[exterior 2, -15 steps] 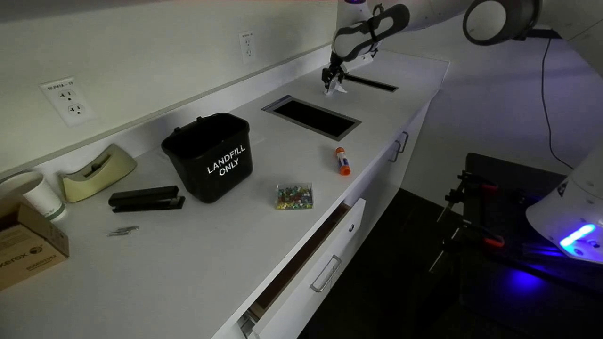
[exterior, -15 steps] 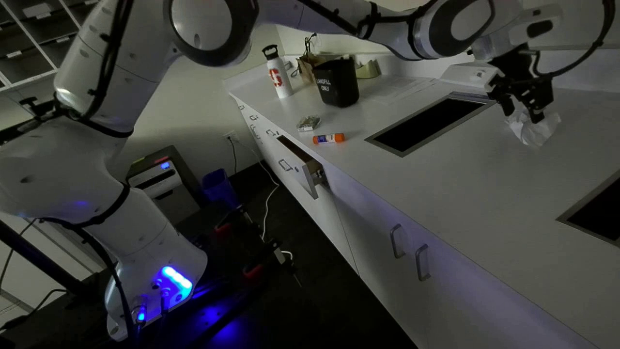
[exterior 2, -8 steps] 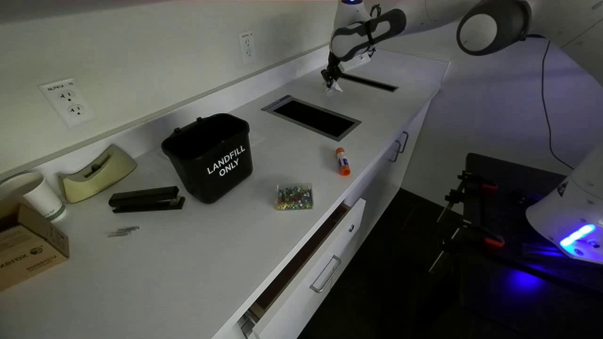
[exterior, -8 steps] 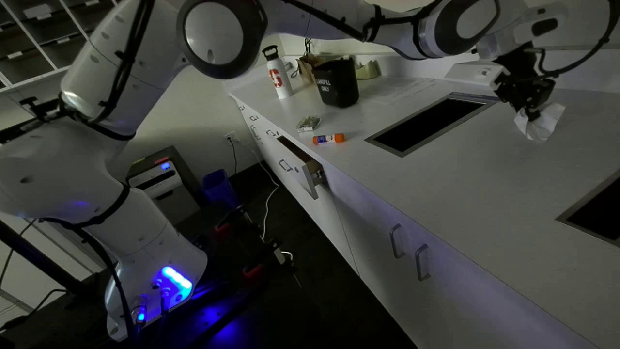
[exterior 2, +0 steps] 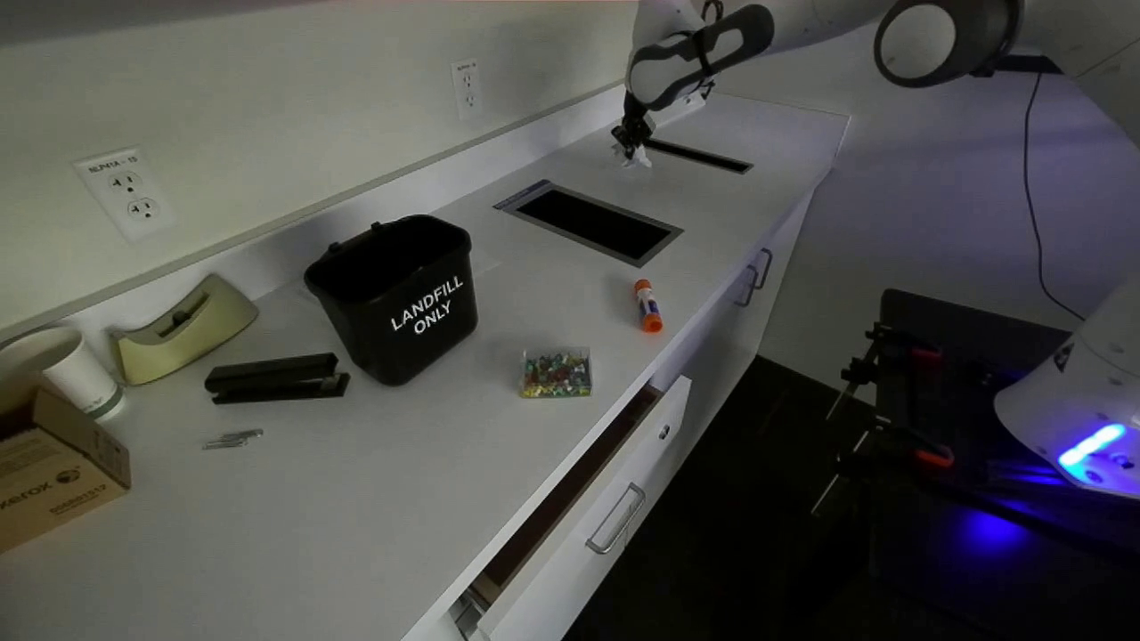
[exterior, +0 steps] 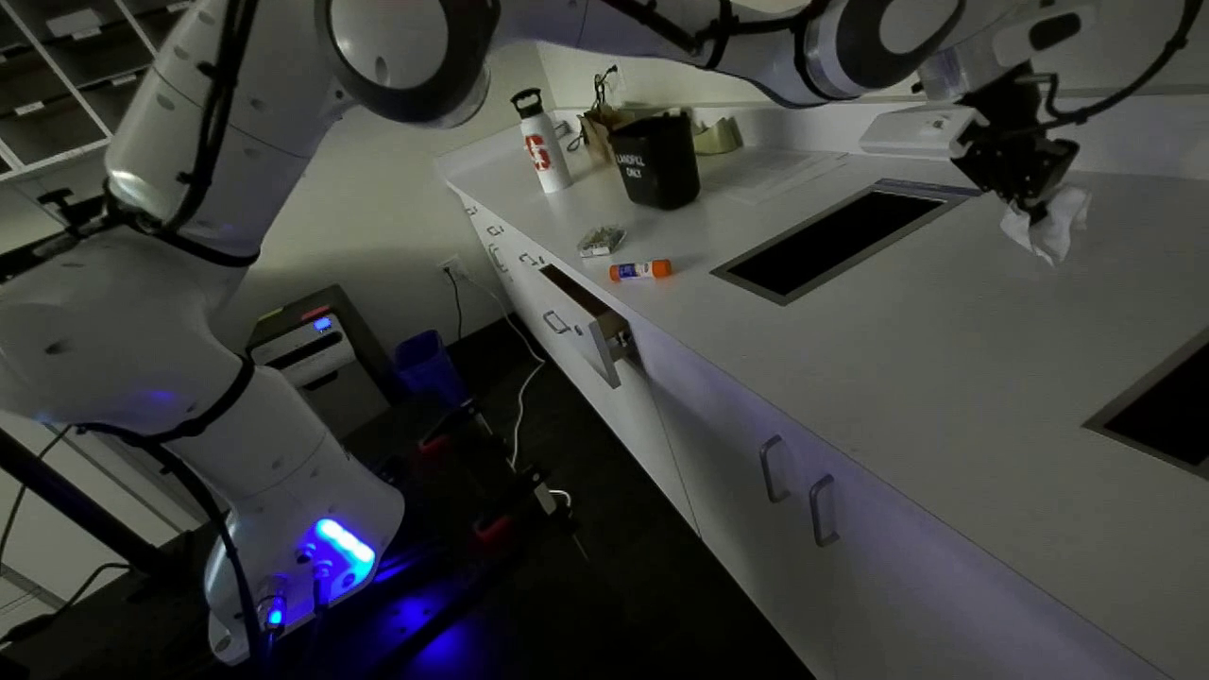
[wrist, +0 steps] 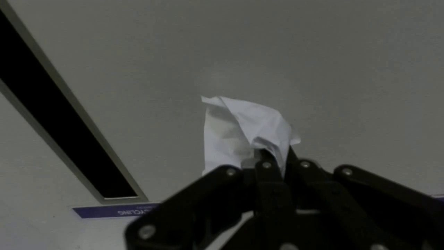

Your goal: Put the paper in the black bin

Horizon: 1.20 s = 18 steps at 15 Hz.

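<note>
The paper (wrist: 267, 119), a wrinkled white wad, is pinched between the fingertips of my gripper (wrist: 272, 152) in the wrist view. Its loose folds stick out past the fingers and partly cover them. In an exterior view the wad (exterior: 1065, 222) hangs under the gripper (exterior: 1037, 210) and seems slightly above the white countertop. It looks small and far off at the back of the counter in an exterior view (exterior 2: 634, 158). The black bin (exterior 2: 392, 303), lettered "LANDFILL ONLY", stands upright on the same counter, well away from the gripper. Its top is open, its inside dark.
Between paper and bin lies a dark rectangular cut-out (exterior: 841, 246); another cut-out (exterior: 1166, 416) is nearer. A glue stick (exterior 2: 648, 305) and a box of pins (exterior 2: 557, 372) lie by the front edge, above a pulled-out drawer (exterior 2: 579, 516). Near the bin are a stapler (exterior 2: 276, 377) and tape dispenser (exterior 2: 183, 329).
The fingers have closed on the paper, bunching it together. Gripper and paper have risen a little from the countertop. The bin and the other objects stay where they were.
</note>
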### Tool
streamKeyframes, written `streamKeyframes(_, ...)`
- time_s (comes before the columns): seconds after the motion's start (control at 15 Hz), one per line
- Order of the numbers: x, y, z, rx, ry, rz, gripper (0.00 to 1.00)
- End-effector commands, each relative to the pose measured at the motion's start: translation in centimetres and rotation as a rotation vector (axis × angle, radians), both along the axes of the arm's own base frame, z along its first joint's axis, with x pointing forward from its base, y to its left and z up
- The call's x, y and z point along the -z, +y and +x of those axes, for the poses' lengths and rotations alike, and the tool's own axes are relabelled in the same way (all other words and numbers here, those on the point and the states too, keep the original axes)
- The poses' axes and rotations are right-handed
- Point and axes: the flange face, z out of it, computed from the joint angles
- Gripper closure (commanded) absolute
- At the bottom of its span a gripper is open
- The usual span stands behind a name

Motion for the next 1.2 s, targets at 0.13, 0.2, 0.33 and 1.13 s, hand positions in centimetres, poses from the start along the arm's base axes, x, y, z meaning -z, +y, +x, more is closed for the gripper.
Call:
streamKeyframes(0.13, -4.1, 2.3, -3.7, -0.025, 0.052, -0.046, 0.98)
streamKeyframes(0.2, -4.8, 2.6, -4.3, -0.033, 0.057, -0.050, 0.98)
streamKeyframes(0.33, -6.0, 3.5, -5.6, -0.046, 0.067, -0.013, 0.98)
streamKeyframes(1.13, -11.5, 6.7, -12.6, -0.200, 0.117, 0.050, 0.93)
